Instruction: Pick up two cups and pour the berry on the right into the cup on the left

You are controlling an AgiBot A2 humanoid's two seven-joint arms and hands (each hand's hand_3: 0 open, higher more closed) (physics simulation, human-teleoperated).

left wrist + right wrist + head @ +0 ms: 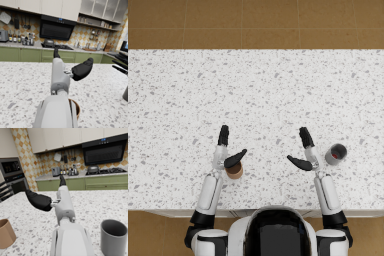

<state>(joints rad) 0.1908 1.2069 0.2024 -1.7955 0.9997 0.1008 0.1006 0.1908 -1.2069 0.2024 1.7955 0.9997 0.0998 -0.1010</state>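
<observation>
Both white forearms rise from the near edge of the speckled stone counter, one on each side. Close to that near edge, left of centre, stands the brown cup, upright, and the left hand hangs over it: from the head camera the dark thumb lies across the cup's rim while the fingers point away toward the far edge. That hand is spread and holds nothing; the left wrist camera shows the thumb stuck out sideways above the countertop and the brown cup tucked under the forearm, partly hidden by it, so I cannot tell whether the hand touches the cup

Toward the counter's right end, about as near the front edge, stands the grey cup, upright and open-topped, with something red, the berry, showing inside it from above. The right hand hangs just beside this cup, on the side toward the counter's middle, apart from it. It too is spread wide with nothing in its grasp, the thumb aimed at the counter's centre and the fingers toward the far edge. From the right wrist camera the grey cup stands beside the forearm with clear counter between them, and the brown cup shows well apart on the other side

Both cups rest on the counter, well apart from each other
</observation>
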